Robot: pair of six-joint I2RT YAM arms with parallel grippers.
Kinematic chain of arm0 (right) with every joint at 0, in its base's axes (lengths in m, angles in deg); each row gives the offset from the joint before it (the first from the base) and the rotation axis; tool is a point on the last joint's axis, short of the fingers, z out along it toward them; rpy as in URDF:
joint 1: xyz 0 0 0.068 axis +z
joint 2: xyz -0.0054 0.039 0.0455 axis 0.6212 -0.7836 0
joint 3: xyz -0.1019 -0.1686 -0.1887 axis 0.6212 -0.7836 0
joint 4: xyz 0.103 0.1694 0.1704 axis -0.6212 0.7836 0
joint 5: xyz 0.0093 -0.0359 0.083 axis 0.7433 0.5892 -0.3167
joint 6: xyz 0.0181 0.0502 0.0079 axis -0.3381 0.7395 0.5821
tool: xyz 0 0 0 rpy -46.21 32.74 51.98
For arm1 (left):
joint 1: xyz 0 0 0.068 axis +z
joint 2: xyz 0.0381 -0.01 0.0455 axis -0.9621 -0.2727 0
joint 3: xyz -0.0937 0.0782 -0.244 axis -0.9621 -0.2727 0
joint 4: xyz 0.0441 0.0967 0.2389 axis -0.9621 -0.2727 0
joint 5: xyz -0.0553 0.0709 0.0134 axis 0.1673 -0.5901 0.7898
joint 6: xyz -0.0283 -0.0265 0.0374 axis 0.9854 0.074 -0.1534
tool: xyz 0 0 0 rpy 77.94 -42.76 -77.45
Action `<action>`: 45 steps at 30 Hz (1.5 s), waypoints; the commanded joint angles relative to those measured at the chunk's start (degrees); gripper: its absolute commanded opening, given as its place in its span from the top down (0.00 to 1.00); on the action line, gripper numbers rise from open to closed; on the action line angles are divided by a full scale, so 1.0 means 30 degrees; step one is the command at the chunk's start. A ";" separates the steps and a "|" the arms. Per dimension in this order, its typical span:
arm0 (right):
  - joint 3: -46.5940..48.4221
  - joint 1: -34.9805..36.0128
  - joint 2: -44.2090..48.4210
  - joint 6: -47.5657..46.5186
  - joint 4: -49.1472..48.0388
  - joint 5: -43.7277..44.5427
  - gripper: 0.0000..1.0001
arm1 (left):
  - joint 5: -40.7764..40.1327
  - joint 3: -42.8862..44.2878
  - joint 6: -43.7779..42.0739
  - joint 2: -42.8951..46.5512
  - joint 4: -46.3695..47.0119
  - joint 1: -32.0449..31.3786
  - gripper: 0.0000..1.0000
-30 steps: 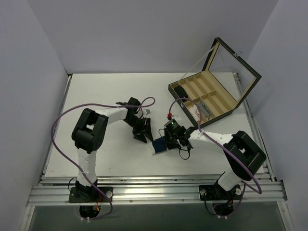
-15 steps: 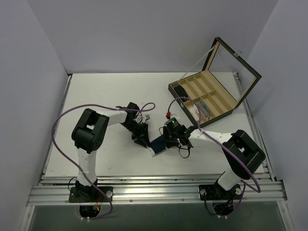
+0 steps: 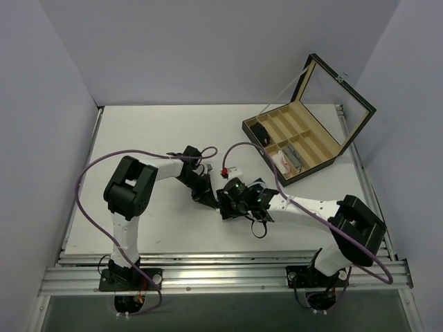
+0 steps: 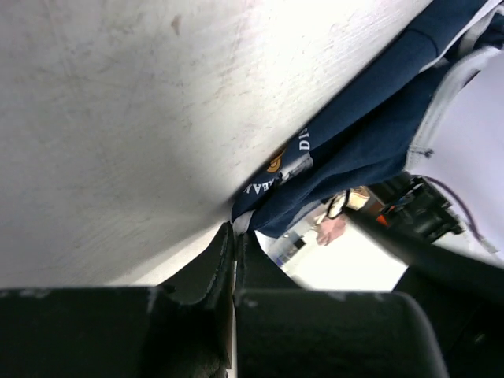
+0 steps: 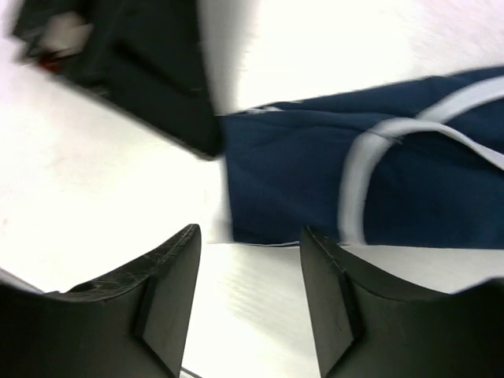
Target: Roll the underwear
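The underwear (image 4: 370,134) is a navy garment with white trim, lying on the white table. My left gripper (image 4: 235,233) is shut, its tips pinching the garment's near white-trimmed corner. In the right wrist view the underwear (image 5: 315,185) lies just beyond my right gripper (image 5: 248,260), which is open with only bare table between its fingers. From above, the left gripper (image 3: 210,199) and right gripper (image 3: 226,203) meet tip to tip at the table's middle, and the right one covers most of the garment.
A wooden divided box (image 3: 315,167) with its lid raised stands at the back right. It holds a white-and-pink bundle (image 3: 285,160) and a small black item (image 3: 261,131). Purple cables loop over both arms.
The left gripper has closed on the underwear's corner. The right gripper has opened and shifted left over the garment.
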State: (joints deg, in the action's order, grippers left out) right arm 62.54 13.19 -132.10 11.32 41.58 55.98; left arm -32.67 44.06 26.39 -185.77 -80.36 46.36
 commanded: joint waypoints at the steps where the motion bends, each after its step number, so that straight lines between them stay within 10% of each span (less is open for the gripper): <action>1: 0.0896 0.1079 0.0176 -0.1004 -0.0211 0.1735 0.50 | 0.0190 0.1248 0.2074 -0.0145 -0.0215 0.0013 0.98; 31: 0.2773 0.5477 -0.5099 -0.2032 0.0316 0.8125 0.54 | -0.1393 0.2950 0.3187 -0.0820 -0.6375 0.0335 0.98; 38: 0.2890 0.5859 -0.5102 -0.1766 0.0962 0.8304 0.95 | -0.1656 0.3389 0.2982 -0.0850 -0.6844 0.0657 0.97; 45: 0.1515 0.4777 -0.2760 -0.1945 -0.1640 0.2070 1.00 | -0.3236 0.3534 0.2751 0.0672 -0.6581 0.2619 0.55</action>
State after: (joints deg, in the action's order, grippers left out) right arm 68.74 29.03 -144.41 5.00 39.27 71.54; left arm -38.96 51.88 35.02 -188.30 -99.90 51.39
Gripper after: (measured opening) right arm 0.028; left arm 0.405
